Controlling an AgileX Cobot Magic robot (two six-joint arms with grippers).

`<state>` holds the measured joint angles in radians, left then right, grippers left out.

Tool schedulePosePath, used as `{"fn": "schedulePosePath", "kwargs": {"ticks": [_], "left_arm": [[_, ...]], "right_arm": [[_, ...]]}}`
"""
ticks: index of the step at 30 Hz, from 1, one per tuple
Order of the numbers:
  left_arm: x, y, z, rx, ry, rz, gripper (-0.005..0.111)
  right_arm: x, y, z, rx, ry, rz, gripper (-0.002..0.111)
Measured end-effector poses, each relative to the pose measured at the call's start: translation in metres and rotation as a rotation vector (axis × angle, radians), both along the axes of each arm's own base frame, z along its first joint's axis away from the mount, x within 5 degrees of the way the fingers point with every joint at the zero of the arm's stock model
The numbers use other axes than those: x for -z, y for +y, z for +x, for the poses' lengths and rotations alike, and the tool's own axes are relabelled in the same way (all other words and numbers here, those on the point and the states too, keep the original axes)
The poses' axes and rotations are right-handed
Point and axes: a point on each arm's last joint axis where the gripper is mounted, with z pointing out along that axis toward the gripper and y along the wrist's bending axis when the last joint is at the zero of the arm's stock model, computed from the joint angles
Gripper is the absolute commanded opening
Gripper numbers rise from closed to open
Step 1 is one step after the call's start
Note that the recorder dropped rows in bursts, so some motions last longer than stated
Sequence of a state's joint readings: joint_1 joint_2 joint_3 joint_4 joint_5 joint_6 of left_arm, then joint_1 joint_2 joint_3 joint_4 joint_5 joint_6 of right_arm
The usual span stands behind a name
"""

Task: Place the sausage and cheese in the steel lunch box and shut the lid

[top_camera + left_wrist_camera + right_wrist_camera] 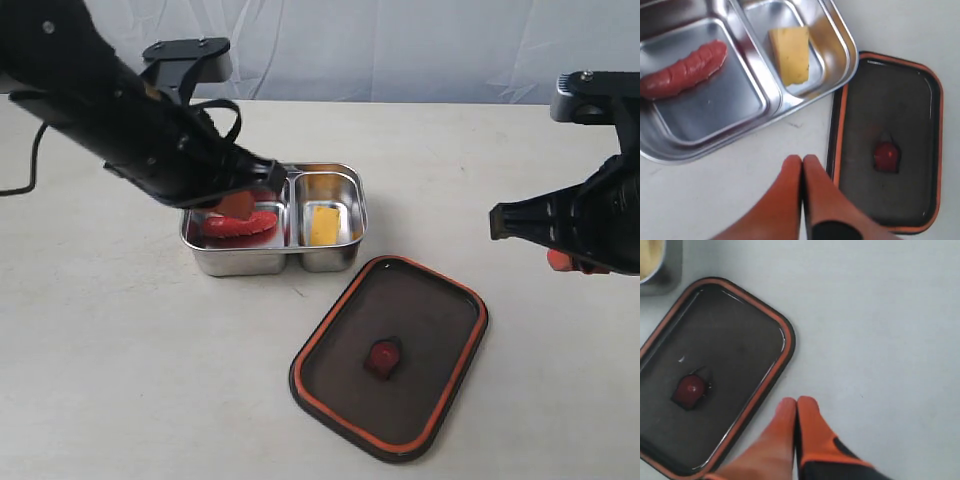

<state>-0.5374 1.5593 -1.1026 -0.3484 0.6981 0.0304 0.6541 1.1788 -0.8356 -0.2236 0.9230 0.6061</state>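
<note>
the left arm [120,120] is hiding a corner of the shiny steel lunch box [240,262]; the smoky, orange-rimmed lid [390,355] is lying flat beside it on the desk [120,380]. the ribbed sausage [240,225] is resting in the larger compartment, the porous cheese [325,224] in the smaller. the left claw [802,162] and the right claw [796,405] are clenching on nothing.

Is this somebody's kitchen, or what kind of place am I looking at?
Probably a robot test bench, not a kitchen. A plain pale table stands before a crumpled white sheet, a black left arm and right arm reach over it, and the lunch box holds a toy-like sausage and cheese.
</note>
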Motion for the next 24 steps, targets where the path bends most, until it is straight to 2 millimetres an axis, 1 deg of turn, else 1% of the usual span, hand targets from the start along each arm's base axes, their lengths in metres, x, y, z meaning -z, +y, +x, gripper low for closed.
{"fn": "schedulePosePath", "kwargs": {"ticks": [3, 4, 6, 7, 10, 14, 19, 24], "left_arm": [[0.007, 0.012, -0.019, -0.004, 0.016, 0.011, 0.000], [0.009, 0.015, -0.024, -0.007, 0.016, 0.013, 0.000], [0.014, 0.021, -0.034, -0.012, 0.024, 0.019, 0.000], [0.017, 0.024, -0.039, -0.015, 0.026, 0.021, 0.000], [0.024, 0.032, -0.052, -0.024, 0.038, 0.022, 0.000], [0.031, 0.038, -0.065, -0.044, 0.067, 0.003, 0.000], [0.034, 0.042, -0.072, -0.052, 0.080, -0.007, 0.000], [0.034, 0.042, -0.073, -0.056, 0.075, -0.011, 0.000]], "right_arm": [[0.014, -0.005, 0.013, -0.002, 0.074, -0.016, 0.021], [0.020, -0.006, 0.018, -0.003, 0.103, -0.019, 0.032], [0.031, -0.006, 0.026, -0.013, 0.148, -0.025, 0.044], [0.038, -0.005, 0.031, -0.022, 0.171, -0.028, 0.047], [0.057, 0.000, 0.042, -0.046, 0.212, -0.030, 0.048], [0.081, 0.010, 0.056, -0.048, 0.224, -0.003, 0.048], [0.109, 0.017, 0.069, -0.043, 0.243, -0.004, 0.048], [0.134, 0.022, 0.077, -0.042, 0.261, -0.014, 0.048]]}}
